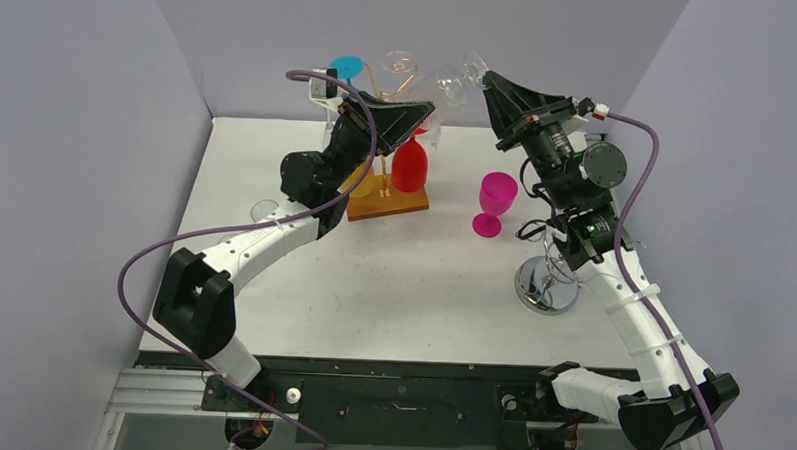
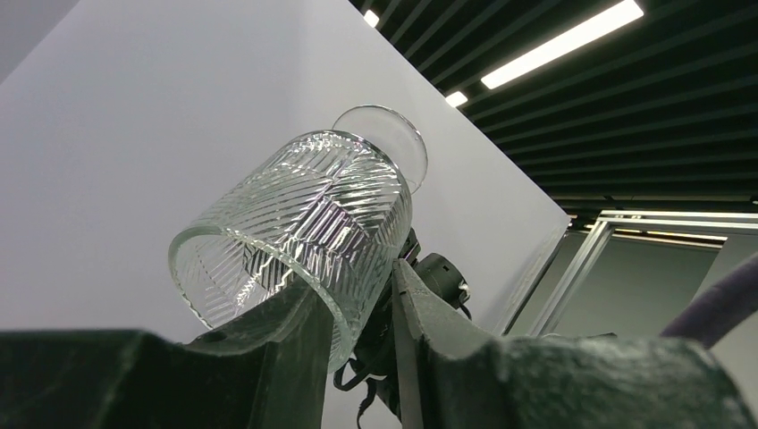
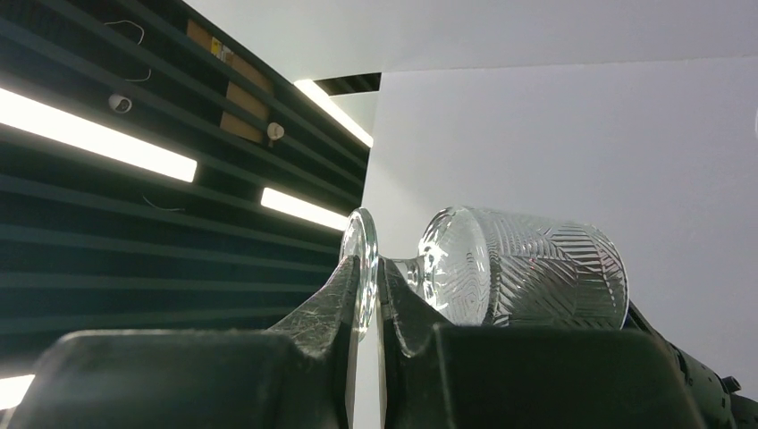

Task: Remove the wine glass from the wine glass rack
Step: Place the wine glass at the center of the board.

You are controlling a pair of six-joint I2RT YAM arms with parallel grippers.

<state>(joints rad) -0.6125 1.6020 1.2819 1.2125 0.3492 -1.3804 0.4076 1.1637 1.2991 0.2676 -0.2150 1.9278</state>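
Observation:
A clear cut-pattern wine glass (image 1: 451, 83) lies sideways in the air, just right of the top of the gold wine glass rack (image 1: 400, 67). My right gripper (image 1: 483, 78) is shut on the glass's round foot (image 3: 360, 259), and the bowl (image 3: 527, 268) points away from it. My left gripper (image 1: 428, 114) straddles the rim of the bowl (image 2: 295, 223). One of its fingers (image 2: 299, 308) is inside the bowl and the other stands outside, with a narrow gap to the glass. The left gripper (image 2: 353, 286) is open around the rim.
From the rack's gold arms hang a red glass (image 1: 410, 163), a yellow glass (image 1: 361, 184) and a blue one (image 1: 347, 65). A pink glass (image 1: 495, 200) stands on the table. A chrome stand's round base (image 1: 547, 286) sits by the right arm.

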